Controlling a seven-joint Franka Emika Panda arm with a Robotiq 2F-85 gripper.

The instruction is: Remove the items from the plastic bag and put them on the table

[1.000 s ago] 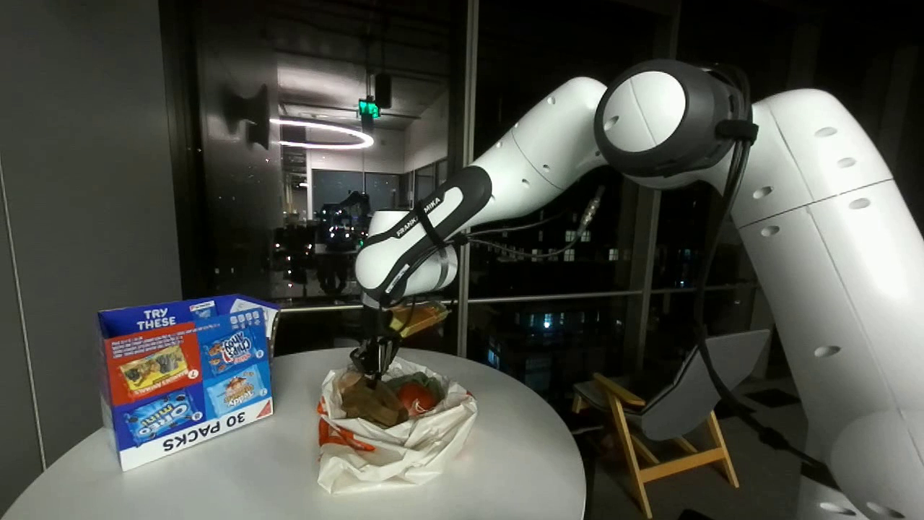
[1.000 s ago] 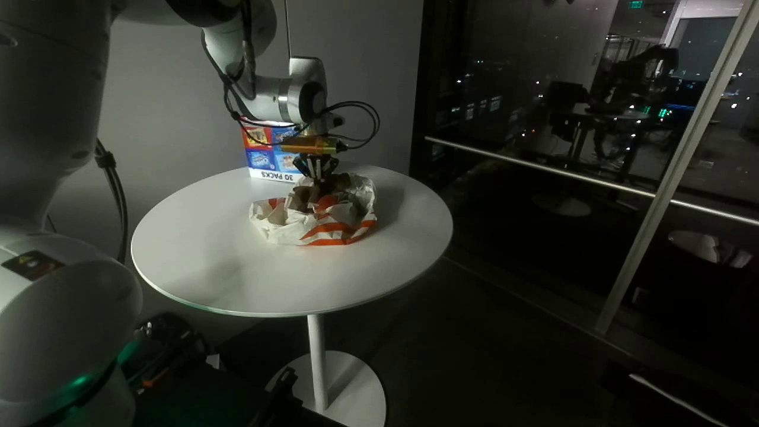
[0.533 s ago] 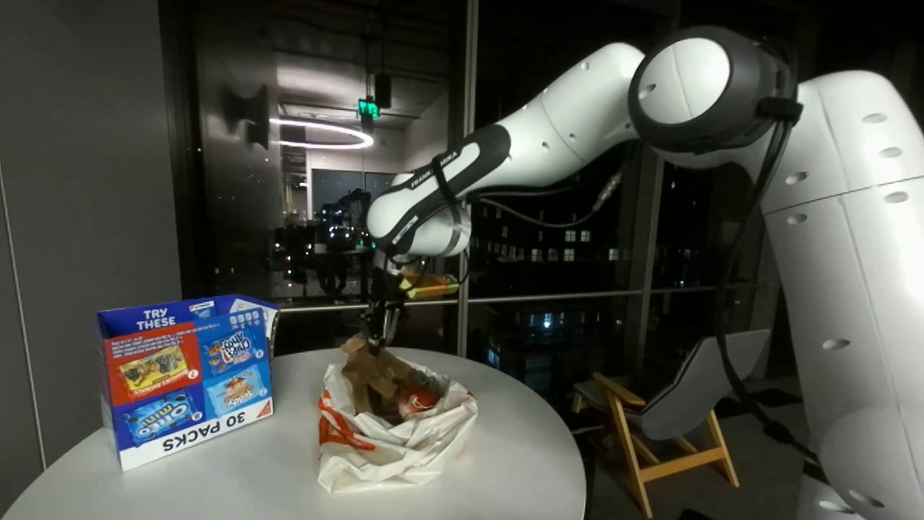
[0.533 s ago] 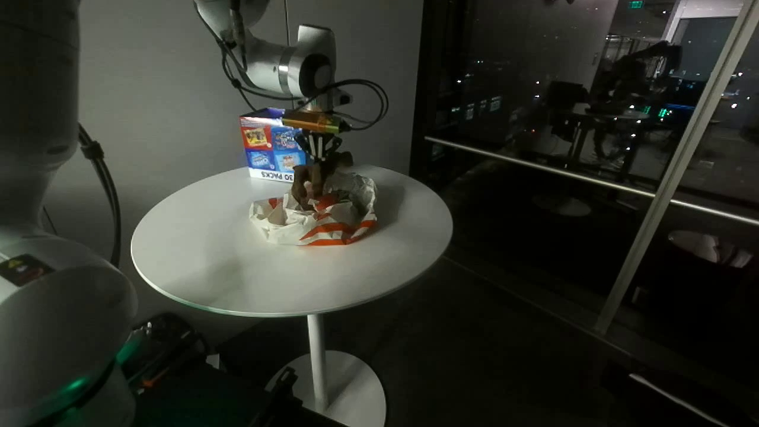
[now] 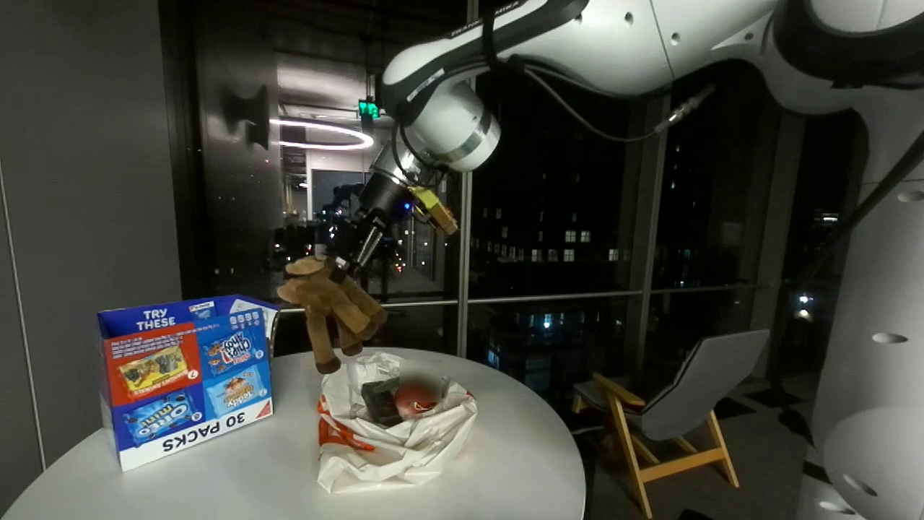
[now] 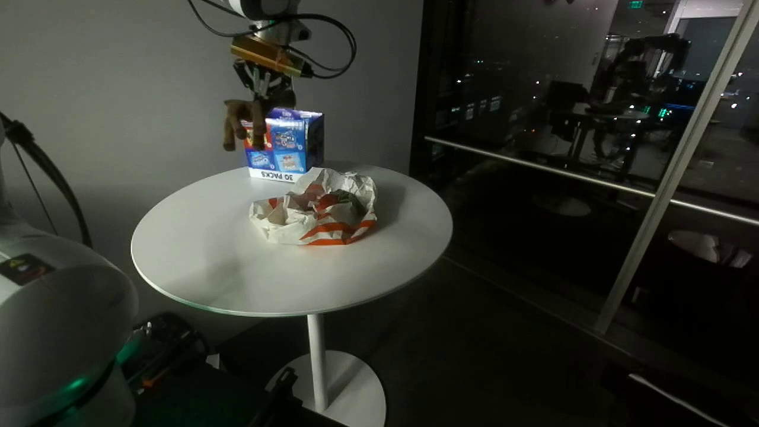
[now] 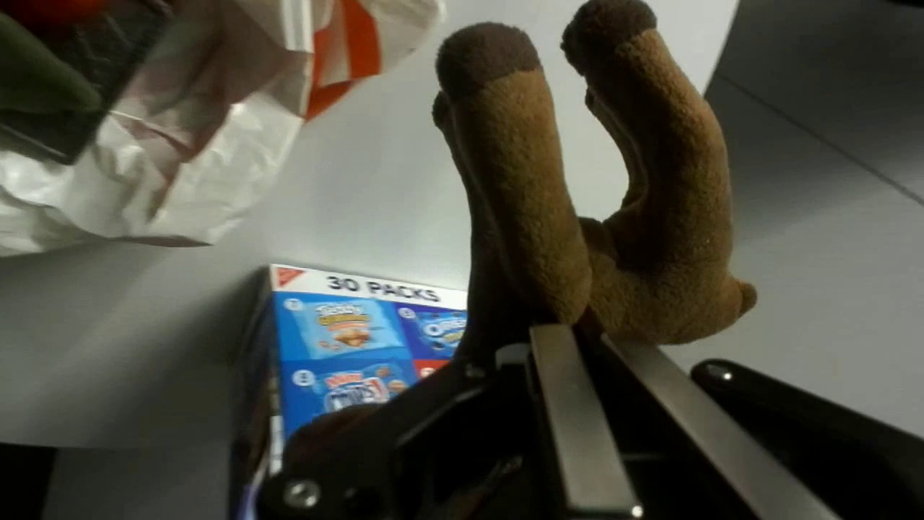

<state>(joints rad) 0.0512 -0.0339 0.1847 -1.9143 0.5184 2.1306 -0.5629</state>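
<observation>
A brown plush animal [image 5: 326, 292] hangs above the table [image 5: 527, 440], up and left of the plastic bag [image 5: 397, 462] in both exterior views. The bag holds a red item [image 5: 415, 403] and a dark boxy item [image 5: 379, 403]. In an exterior view the 30-pack snack box [image 6: 286, 148] stands on the far side, partly hidden by the animal. In an exterior view the arm [image 5: 613, 50] reaches in from the right, its gripper [image 5: 340, 273] slanting down-left and pinching the animal, legs dangling below.
</observation>
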